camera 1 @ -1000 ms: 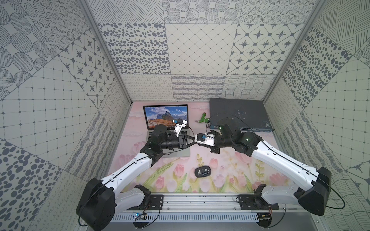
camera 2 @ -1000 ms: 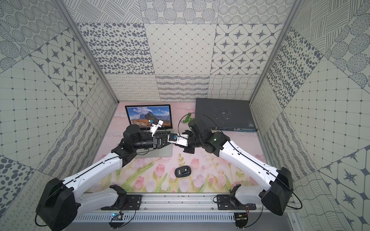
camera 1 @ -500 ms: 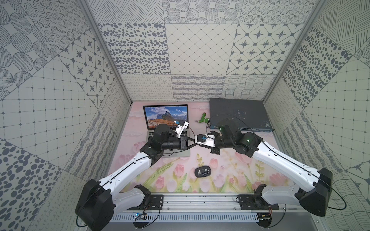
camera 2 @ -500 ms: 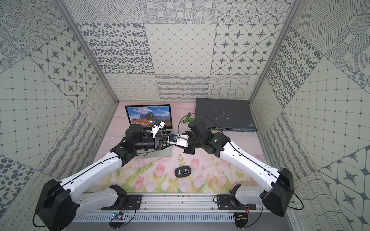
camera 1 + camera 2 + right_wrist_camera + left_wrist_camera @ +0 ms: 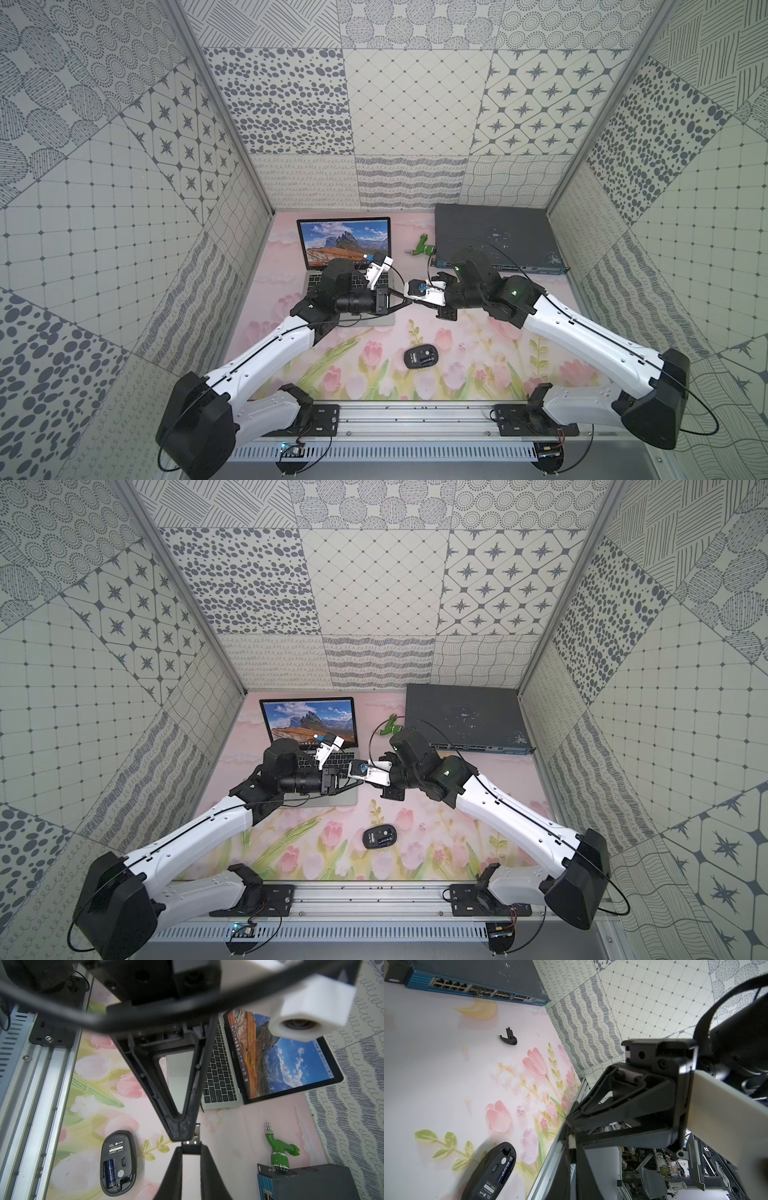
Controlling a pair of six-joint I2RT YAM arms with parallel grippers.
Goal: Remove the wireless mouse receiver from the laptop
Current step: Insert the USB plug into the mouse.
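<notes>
Right claw (image 5: 191,1150) is pinching the wireless mouse receiver (image 5: 192,1142) by its dark cap, in the air just beside the laptop (image 5: 344,241), so we are judging the pull-out done. Left claw (image 5: 180,1134) is sitting fully pinched at the metal plug; we are failing to tell whether it is truly gripping. We are expecting only a hand-over or set-down. Both top views are hiding the receiver between the 2 claws.

one laptop (image 5: 345,241), one receiver (image 5: 191,1147), one mouse (image 5: 421,358), one switch box (image 5: 494,232), one green fitting (image 5: 423,248), one black cover (image 5: 508,1039).
</notes>
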